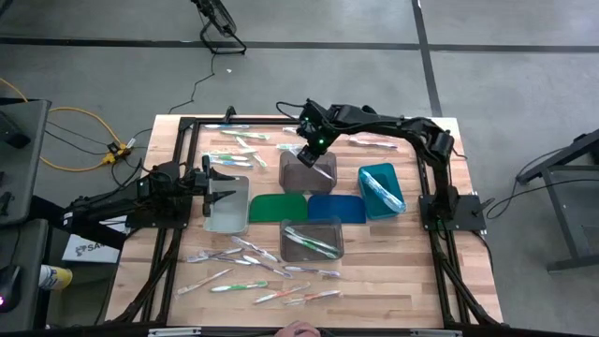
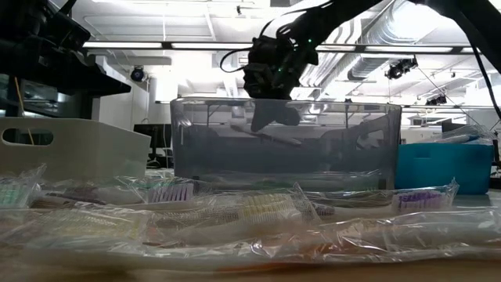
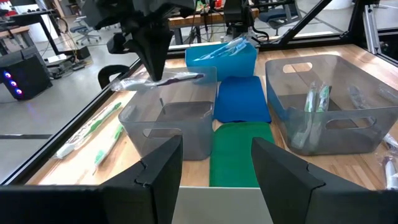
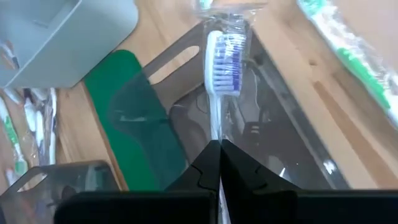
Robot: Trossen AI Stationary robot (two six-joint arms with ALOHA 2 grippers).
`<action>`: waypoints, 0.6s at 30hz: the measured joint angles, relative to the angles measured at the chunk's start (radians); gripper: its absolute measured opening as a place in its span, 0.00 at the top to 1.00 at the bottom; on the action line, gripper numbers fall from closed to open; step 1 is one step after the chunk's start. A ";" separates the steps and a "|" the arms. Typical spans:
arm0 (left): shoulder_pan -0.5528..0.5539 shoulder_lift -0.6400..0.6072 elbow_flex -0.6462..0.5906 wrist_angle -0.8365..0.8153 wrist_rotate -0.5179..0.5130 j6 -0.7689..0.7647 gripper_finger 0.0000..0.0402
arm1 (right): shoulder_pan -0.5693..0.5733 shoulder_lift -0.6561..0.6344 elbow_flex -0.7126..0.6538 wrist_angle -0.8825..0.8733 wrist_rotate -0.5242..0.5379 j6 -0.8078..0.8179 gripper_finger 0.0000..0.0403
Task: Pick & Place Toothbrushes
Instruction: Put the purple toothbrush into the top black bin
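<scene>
My right gripper (image 1: 314, 150) hangs over the far grey bin (image 1: 307, 170), shut on a wrapped toothbrush (image 4: 222, 59) with blue-purple bristles. The left wrist view shows that toothbrush (image 3: 180, 78) lying about level above the bin's opening (image 3: 168, 118). My left gripper (image 3: 217, 180) waits open above the white bin (image 1: 227, 204) on the table's left. Loose wrapped toothbrushes lie flat near the far left edge (image 1: 236, 140) and along the near edge (image 1: 253, 271). More lie in the near grey bin (image 1: 314, 240) and the teal bin (image 1: 381, 190). My right gripper pinches the wrapped toothbrush's handle (image 4: 214, 130) between its two fingers, below the bristle head. The fingers (image 3: 155, 59) come from above, pointing down, and lie across the brush. The toothbrush is lifted clear and roughly level over the far grey bin, with both ends sticking out.
A green mat (image 1: 278, 208) and a blue mat (image 1: 337, 208) lie flat between the bins at the table's middle. The black frame rails (image 1: 187, 122) run around the table's edges. In the low view, wrapped toothbrushes (image 2: 258, 207) crowd the near foreground.
</scene>
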 joint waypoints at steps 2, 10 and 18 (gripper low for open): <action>0.000 0.000 0.000 0.000 0.000 0.000 0.53 | 0.001 0.000 0.000 0.000 -0.011 -0.001 0.99; 0.000 0.000 0.000 0.000 0.000 0.000 0.53 | 0.007 0.000 0.000 -0.006 -0.022 0.002 0.90; 0.000 0.000 0.000 0.000 0.000 0.000 0.53 | 0.003 -0.047 -0.001 -0.052 -0.037 0.009 0.66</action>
